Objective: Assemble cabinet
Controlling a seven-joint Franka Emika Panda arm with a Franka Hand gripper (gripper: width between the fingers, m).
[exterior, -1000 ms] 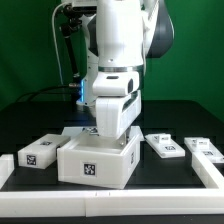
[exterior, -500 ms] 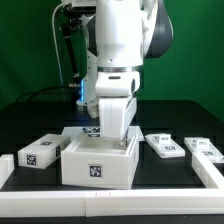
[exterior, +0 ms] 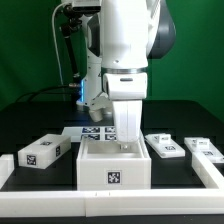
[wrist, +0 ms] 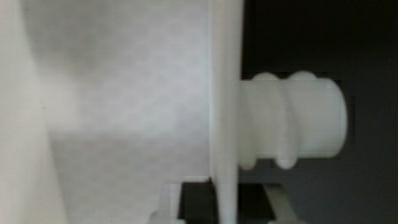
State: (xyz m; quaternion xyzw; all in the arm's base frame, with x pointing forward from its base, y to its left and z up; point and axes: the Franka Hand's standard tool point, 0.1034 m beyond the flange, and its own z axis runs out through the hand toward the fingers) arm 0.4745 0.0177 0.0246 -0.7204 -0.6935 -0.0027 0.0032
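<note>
White cabinet [exterior: 113,168] sits at the near middle of the black table [exterior: 30,115], between small tagged panels [exterior: 43,153] left and right. The gripper [exterior: 125,143] dips into its open top, apparently clamped on a wall.

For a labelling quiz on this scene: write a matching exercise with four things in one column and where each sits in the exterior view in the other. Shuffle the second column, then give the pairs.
Things:
1. cabinet
2. marker board
3. lone small panel
4. claw

Places:
A. on the table at the exterior view's left
B. front centre, open side up
C. lowered at the cabinet's rear wall
D. flat behind the cabinet, partly hidden by the arm

Pairs: 1-B, 2-D, 3-A, 4-C.
</note>
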